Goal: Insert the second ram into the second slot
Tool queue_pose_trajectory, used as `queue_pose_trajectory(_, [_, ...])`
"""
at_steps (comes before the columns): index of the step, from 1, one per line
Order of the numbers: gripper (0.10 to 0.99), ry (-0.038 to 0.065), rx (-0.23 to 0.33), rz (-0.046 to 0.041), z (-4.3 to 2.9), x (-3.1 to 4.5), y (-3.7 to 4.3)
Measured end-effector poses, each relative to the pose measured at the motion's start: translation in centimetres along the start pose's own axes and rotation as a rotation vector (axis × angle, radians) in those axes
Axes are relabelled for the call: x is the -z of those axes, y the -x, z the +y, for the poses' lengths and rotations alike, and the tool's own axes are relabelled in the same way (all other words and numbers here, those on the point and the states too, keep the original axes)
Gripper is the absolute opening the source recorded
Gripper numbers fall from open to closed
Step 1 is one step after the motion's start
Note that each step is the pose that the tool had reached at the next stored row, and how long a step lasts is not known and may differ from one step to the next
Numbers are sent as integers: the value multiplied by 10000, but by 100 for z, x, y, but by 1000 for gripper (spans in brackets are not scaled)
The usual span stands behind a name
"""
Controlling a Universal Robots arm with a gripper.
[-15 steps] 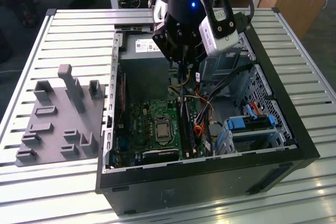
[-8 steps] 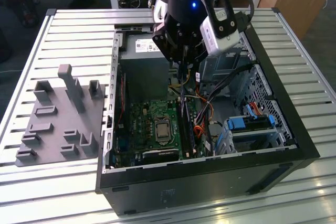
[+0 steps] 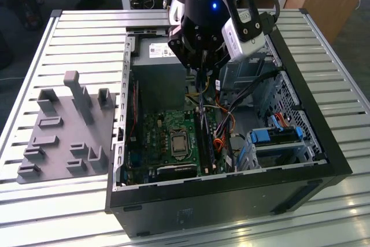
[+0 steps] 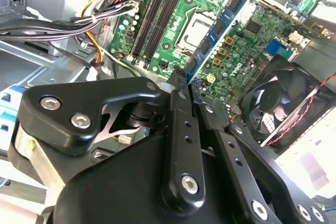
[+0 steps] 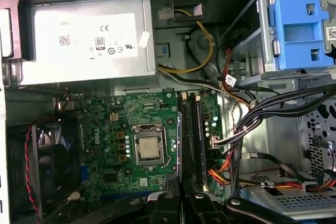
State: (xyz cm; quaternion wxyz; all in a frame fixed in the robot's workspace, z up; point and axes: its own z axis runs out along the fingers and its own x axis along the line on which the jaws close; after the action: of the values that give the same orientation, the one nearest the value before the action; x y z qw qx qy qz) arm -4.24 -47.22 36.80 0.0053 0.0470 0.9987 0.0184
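The second ram [image 4: 220, 27], a thin blue stick with black chips, is clamped at one end by my gripper [image 4: 188, 85], which is shut on it. It hangs over the green motherboard inside the open computer case [image 3: 231, 198]. In the first wrist view the ram [image 5: 179, 145] shows edge-on between the processor socket [image 5: 148, 148] and the long black memory slots [image 5: 193, 140], just beside them and roughly parallel to them. In the exterior view my gripper [image 3: 199, 73] is above the case's middle, with the slots [image 3: 206, 143] below it.
Bundled cables [image 5: 262, 119] run close to the slots on one side. A case fan [image 4: 283, 103], the grey power supply [image 5: 89, 40] and blue drive-bay latches [image 3: 277, 134] ring the board. A grey fixture plate [image 3: 63, 131] lies on the table at the exterior view's left.
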Motion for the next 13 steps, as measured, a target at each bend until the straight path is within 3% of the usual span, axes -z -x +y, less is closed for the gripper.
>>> queue_pose_trajectory(1, [137, 3, 415, 16, -1, -9, 0])
queue_pose_trajectory(13, [137, -7, 581, 21, 10, -139, 47])
